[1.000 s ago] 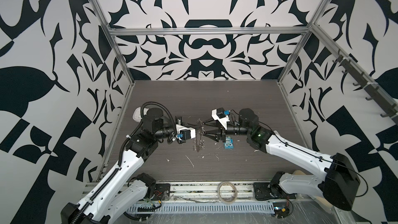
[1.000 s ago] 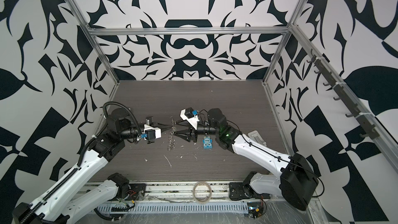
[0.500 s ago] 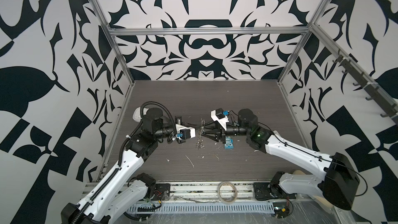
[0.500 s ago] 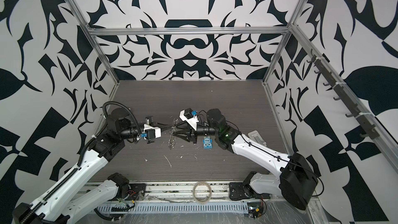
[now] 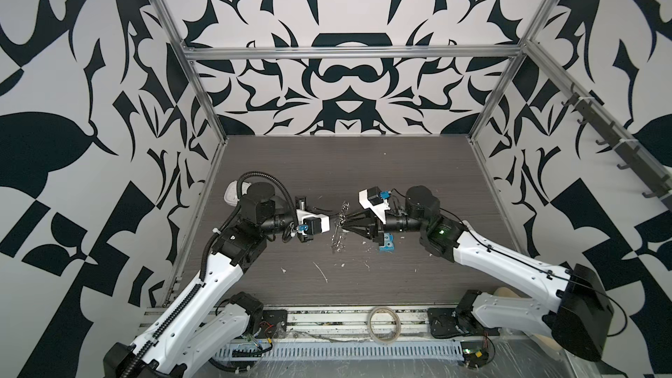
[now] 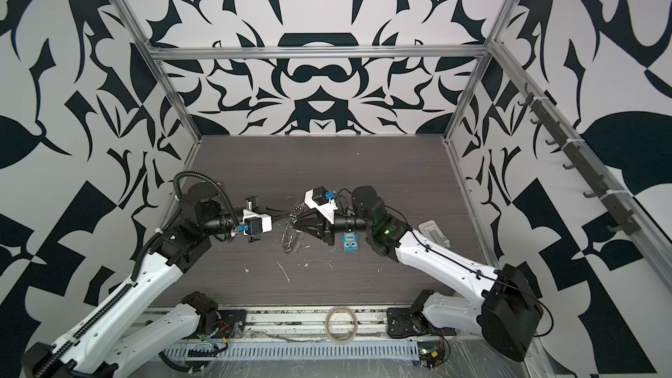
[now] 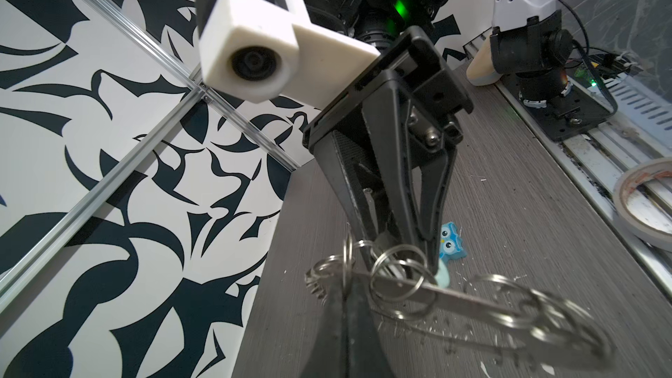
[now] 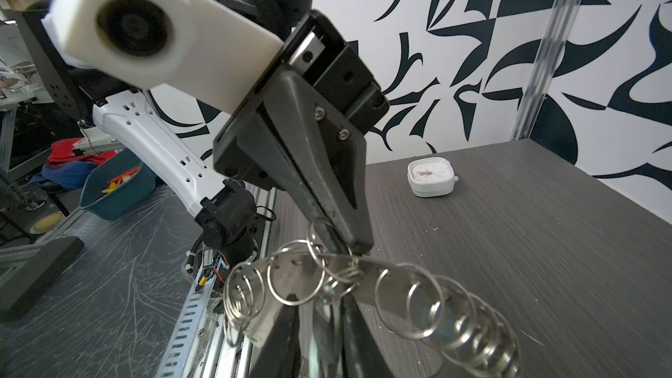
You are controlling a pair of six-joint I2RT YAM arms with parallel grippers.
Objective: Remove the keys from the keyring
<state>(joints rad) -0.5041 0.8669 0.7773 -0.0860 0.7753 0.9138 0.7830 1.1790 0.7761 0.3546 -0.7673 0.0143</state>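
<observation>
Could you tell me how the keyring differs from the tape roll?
The keyring is grey metal; the tape roll is beige. The keyring's rim carries many wire loops; the tape roll's is bare. The keyring is gripped by the left end effector; the tape roll lies flat, untouched. Both are ring-shaped.

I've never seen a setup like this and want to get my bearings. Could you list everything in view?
keyring: one, grey metal disc fringed with wire loops, held in the air between both grippers
key tag: one, pale green, at the right gripper's fingertip
owl block: one, blue, on the table near the right gripper
clock: one, white, on the table by the left wall
tape roll: one, beige, on the front rail
scraps: several, white, scattered on the table
table: one, dark grey
left gripper: black, shut on the keyring
right gripper: black, among the loops, grip unclear
</observation>
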